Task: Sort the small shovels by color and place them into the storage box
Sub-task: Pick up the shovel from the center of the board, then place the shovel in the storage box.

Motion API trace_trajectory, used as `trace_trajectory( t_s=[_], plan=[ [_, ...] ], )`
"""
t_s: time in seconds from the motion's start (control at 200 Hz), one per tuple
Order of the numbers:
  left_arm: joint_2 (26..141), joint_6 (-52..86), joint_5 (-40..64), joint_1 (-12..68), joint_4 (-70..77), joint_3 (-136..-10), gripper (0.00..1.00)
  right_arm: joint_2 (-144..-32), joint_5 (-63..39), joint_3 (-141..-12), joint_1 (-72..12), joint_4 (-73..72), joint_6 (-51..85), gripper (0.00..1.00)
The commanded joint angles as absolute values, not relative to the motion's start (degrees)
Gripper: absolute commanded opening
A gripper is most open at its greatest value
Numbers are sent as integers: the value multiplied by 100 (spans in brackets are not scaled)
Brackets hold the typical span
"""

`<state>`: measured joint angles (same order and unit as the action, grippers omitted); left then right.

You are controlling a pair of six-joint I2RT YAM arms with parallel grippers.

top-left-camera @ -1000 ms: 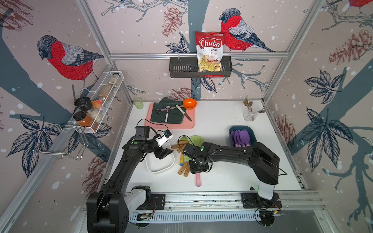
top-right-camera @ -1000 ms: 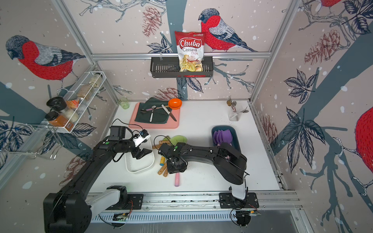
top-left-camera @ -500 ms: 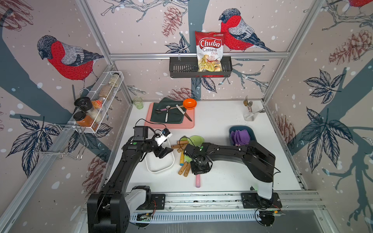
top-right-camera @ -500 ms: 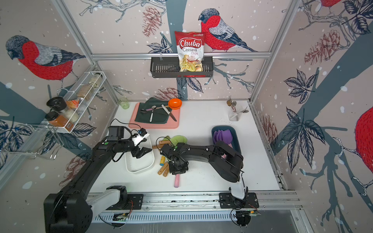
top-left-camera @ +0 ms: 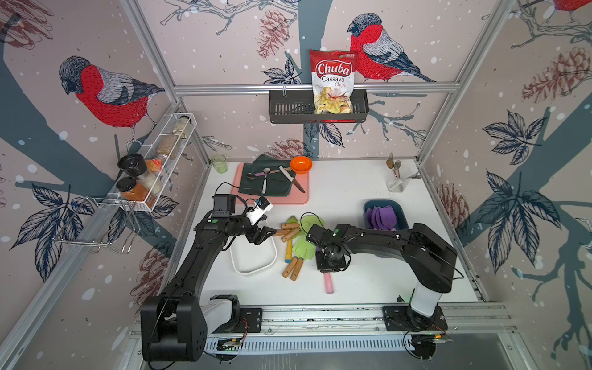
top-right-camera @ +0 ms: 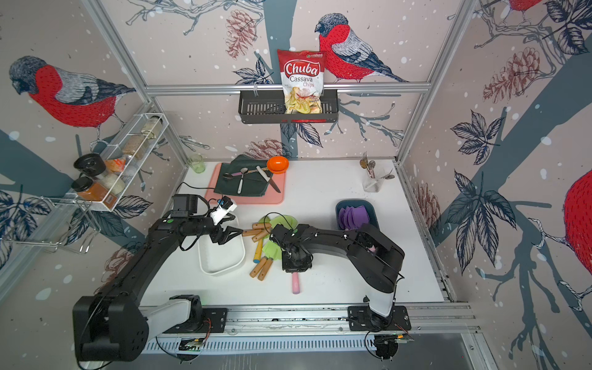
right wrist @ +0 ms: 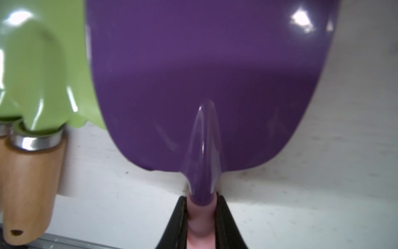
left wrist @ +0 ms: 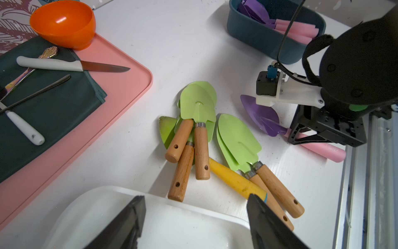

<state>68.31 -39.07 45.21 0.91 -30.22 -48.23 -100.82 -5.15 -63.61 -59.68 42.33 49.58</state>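
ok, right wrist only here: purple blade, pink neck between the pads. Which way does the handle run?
Observer: In a top view the pink handle sticks out from under the right tool, toward the front rail.
Operator: Drop target?
Observer: The blue box sits further back, on the robot's right of the grasp, with purple shovels already in it.
Operator: Left side?
Observer: The left tool is open and empty over the white tray, at its far edge beside the green shovels.
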Motion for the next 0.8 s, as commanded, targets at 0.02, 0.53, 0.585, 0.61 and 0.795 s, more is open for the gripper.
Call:
trace_trajectory(
  t_s=[0.02, 0.53, 0.585, 0.61, 0.795],
  plan=[
    [7132, -3604, 4901, 294, -2751, -5072, 76, -9730, -186, -6676, -5721, 4230, 4070, 6],
    [8739, -3173, 4823, 1816, -2751, -6665, 75, -8858, -6, -6964, -1611, 5338, 948, 7],
    [8807, -3182, 4792, 1853, -2751, -6711, 75, -8762, -51, -6976, -1235, 5416, 671, 8],
    [8838, -3174, 4790, 1872, -2751, -6719, 75, -8723, -65, -6966, -1082, 5433, 557, 9],
    [8956, -3095, 4772, 1967, -2746, -6738, 75, -8700, -133, -7012, -140, 5493, 131, 10]
  ],
)
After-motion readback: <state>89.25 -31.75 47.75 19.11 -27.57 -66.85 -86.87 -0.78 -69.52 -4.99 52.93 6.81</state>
